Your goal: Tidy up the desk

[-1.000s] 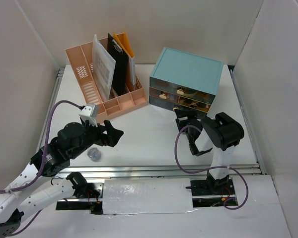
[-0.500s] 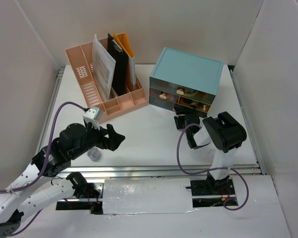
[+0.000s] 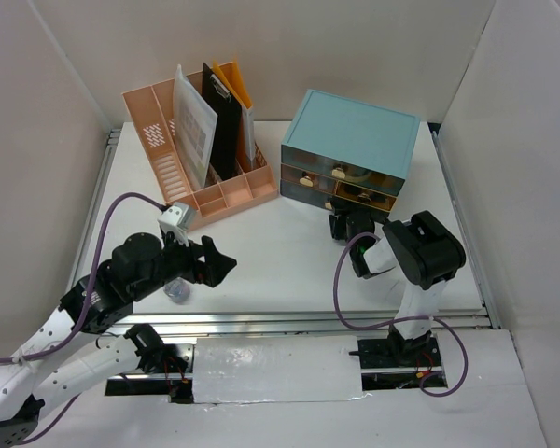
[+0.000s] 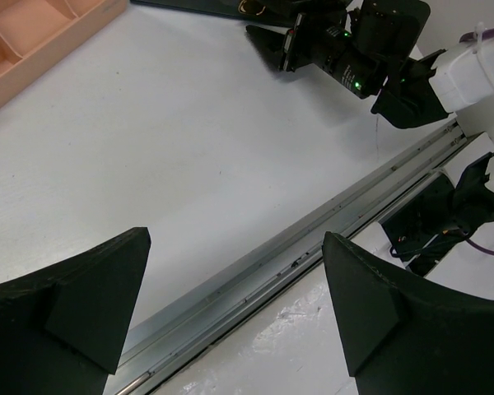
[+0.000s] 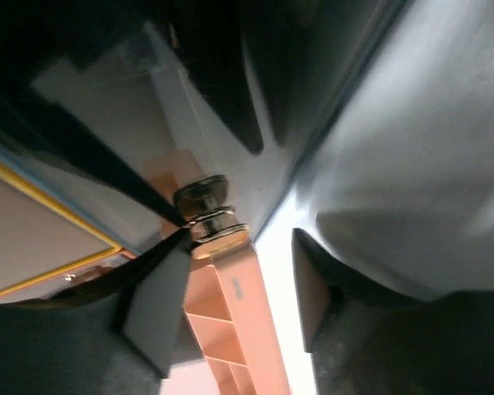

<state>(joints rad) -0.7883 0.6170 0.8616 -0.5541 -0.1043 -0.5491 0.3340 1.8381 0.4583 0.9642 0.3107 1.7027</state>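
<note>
Most of the tidying looks done, with a little left. The desk (image 3: 280,252), a flat, matt white top with a ribbed aluminium rail (image 4: 296,247) along its near edge, lies under both sets of jaws and is mostly bare.

The left gripper (image 3: 222,259) hangs over the desk with its jaws as wide apart as they go and nothing between them. Its blunt black wedge fingers (image 4: 82,304) frame only white surface and rail. Behind those jaws, under the arm, sits a small clear round thing (image 3: 177,291), too small to name. It seems to be the one loose item left to put away.

Beyond and to the left of those jaws stands a pink plastic organizer (image 3: 215,198) with slotted walls and small square cells. A pale sheet, a black clipboard and an orange folder stand upright in it, so that part looks finished.

To the right is a teal cabinet (image 3: 355,131), a smooth box with see-through drawer fronts. The right gripper (image 3: 347,220) is at its lowest drawer. Its jaws stand apart, with a round, shiny brass knob (image 5: 207,216) just ahead of them, close to one finger but not pinched. That drawer is still in. My guess is that the current step is working this drawer. The hard, rounded metal knob gives little to hold and could slip out of a loose pinch.
</note>
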